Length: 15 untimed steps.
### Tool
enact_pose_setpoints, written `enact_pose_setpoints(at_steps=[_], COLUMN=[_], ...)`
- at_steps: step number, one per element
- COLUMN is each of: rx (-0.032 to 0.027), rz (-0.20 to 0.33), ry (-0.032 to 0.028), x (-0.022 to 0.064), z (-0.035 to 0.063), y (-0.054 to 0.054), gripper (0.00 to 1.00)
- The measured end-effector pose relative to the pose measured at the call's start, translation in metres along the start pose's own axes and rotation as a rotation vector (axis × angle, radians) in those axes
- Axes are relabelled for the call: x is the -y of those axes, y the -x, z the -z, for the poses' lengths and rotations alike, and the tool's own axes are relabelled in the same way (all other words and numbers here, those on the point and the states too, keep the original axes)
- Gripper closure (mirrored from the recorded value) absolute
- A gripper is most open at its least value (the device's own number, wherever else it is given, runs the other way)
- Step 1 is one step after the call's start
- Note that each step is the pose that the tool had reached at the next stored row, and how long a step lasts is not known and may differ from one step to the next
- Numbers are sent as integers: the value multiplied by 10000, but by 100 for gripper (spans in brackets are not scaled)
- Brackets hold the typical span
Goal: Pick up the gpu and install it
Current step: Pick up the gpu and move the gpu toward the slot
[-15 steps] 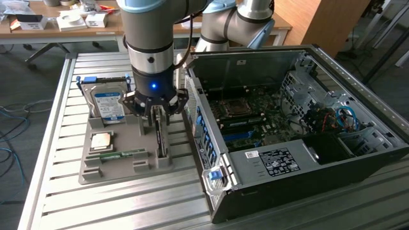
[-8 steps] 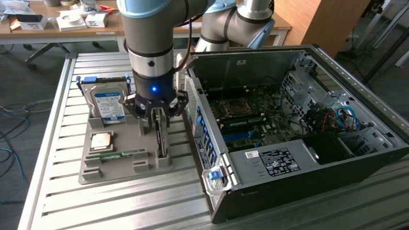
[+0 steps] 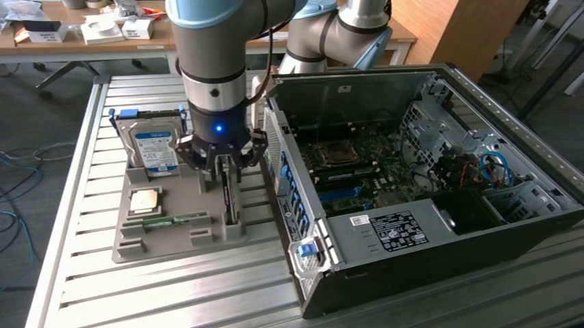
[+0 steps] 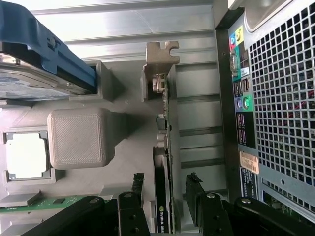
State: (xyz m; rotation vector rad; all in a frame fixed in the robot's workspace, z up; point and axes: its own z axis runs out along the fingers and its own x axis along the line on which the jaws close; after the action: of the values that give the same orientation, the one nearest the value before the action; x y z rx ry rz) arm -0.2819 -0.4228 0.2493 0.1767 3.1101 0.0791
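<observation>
A workbench of ribbed silver metal slats (image 3: 137, 287) stands on a dark grey floor (image 3: 37, 109). Loose blue cables (image 3: 14, 164) trail across the floor at the exterior view's left. Behind it, a light wooden desk (image 3: 82, 46) carries small white boxes (image 3: 102, 31). A tall wooden panel (image 3: 456, 31) rises at the exterior view's right. The light is soft and even.
</observation>
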Motion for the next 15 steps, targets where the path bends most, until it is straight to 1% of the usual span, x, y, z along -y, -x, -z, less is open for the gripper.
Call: enact_pose_setpoints(at_steps=[3,11,15], rx=[0,0,-2], rz=[-2,-1,-2], ry=[-1,-1,-3], x=[1,6,6], z=[-9,-72,-73], y=[-4,-5,-5], gripper=[53,53,53])
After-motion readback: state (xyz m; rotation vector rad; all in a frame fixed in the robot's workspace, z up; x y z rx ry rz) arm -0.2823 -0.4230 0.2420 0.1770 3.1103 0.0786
